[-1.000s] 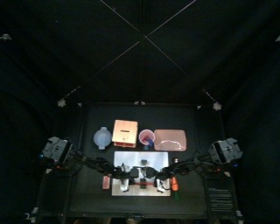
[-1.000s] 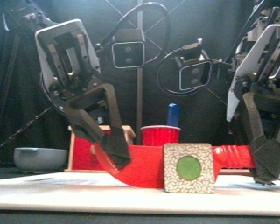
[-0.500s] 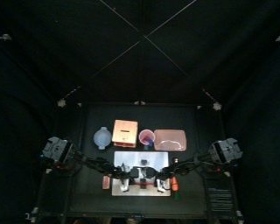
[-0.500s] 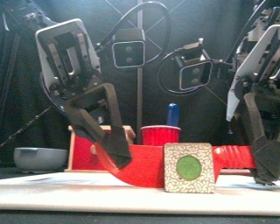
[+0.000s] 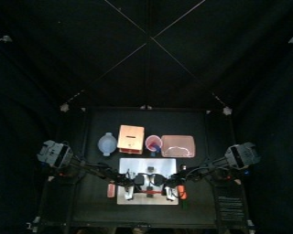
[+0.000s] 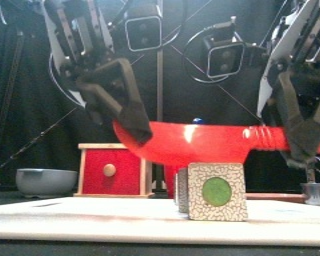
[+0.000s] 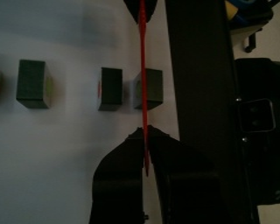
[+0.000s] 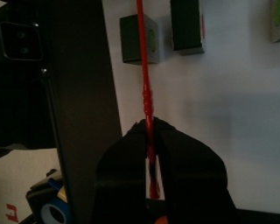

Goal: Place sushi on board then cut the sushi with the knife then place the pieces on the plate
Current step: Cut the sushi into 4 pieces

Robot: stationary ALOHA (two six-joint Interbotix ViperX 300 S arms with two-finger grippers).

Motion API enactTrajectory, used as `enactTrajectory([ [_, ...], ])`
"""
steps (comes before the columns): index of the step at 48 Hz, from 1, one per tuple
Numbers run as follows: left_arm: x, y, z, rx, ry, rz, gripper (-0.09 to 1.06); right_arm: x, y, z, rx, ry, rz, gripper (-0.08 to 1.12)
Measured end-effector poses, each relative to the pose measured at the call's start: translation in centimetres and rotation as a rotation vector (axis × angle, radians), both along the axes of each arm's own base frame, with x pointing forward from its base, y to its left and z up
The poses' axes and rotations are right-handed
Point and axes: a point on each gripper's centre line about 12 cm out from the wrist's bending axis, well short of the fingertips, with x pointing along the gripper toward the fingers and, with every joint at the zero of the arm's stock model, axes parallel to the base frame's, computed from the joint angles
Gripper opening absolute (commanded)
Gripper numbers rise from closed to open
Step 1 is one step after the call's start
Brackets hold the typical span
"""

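Pinching red knife (image 6: pixel 203 140) above sushi (image 6: pixel 216 190): left claw (image 7: pixel 145 136), right claw (image 8: pixel 149 127).

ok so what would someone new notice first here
The red knife, stretched across the middle of the scene with the left hand and the right hand each shut on one end, hangs above the white board. Just below it in the front view stands a sushi piece with a green centre.

Black fabric curtains enclose a small square black counter (image 5: pixel 200 122). The back curtain (image 5: pixel 146 55) hangs in dull vertical folds, and side curtains (image 5: pixel 21 137) close in either flank. The light is dim throughout.
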Motion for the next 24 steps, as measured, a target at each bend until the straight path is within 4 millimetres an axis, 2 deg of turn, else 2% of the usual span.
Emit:
enactTrajectory([
  [6,0.0,0.5,1.8,0.042,-0.059,-0.035,0.42,-0.2,-0.8,2.1,-0.001,-0.045,0.000,0.37],
  [11,0.2,1.6,2.8,0.085,-0.101,-0.043,0.44,-0.9,-1.8,3.5,-0.013,-0.076,0.005,0.37],
  [17,0.7,3.1,3.8,0.110,-0.153,-0.024,0.55,-2.1,-3.0,4.6,-0.011,-0.092,-0.014,0.37],
  [24,1.2,4.8,4.2,0.114,-0.183,0.019,0.75,-4.2,-4.0,4.9,-0.005,-0.092,-0.031,0.37],
])
